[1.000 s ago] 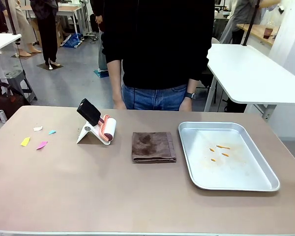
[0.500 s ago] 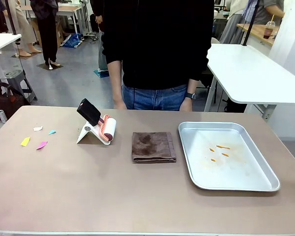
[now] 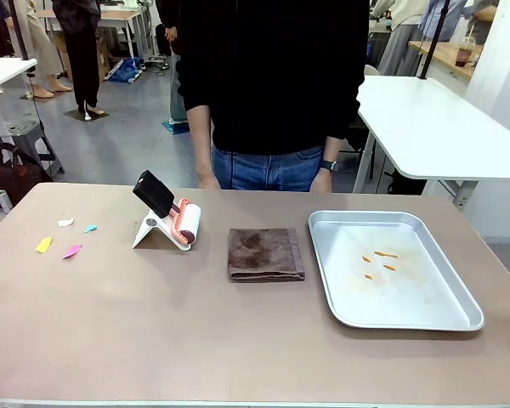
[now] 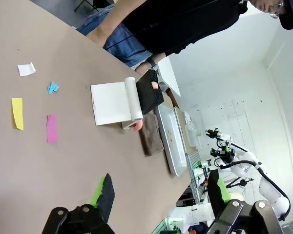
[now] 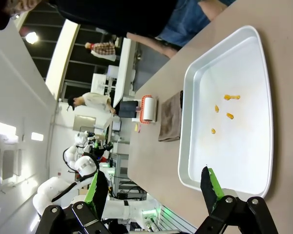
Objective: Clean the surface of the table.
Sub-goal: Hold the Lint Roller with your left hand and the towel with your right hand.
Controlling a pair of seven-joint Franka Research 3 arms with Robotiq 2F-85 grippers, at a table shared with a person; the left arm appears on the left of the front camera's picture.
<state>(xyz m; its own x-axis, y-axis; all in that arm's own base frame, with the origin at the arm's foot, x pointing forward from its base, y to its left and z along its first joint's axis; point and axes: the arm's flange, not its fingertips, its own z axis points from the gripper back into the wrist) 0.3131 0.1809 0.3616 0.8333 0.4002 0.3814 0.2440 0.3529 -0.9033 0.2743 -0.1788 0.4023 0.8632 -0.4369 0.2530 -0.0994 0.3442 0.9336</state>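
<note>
The worktop (image 3: 195,331) fills the near scene. Four paper scraps (image 3: 44,245) lie loose at its left, a lint roller (image 3: 185,223) is propped on a white stand left of centre, a folded brown cloth (image 3: 266,253) sits in the middle, and a silver tray (image 3: 425,297) with orange crumbs (image 3: 381,255) is at the right. A person (image 3: 276,76) stands at the far edge. The left arm's jaws are apart and empty over the left end, with the scraps ahead of them. The right arm's jaws are likewise apart and empty, by the tray's edge. The scraps look light, so a hasty sweep could flick them off the left edge, and a clumsy grab might tip the roller off its stand. Nothing on the worktop has shifted since a second ago.
</note>
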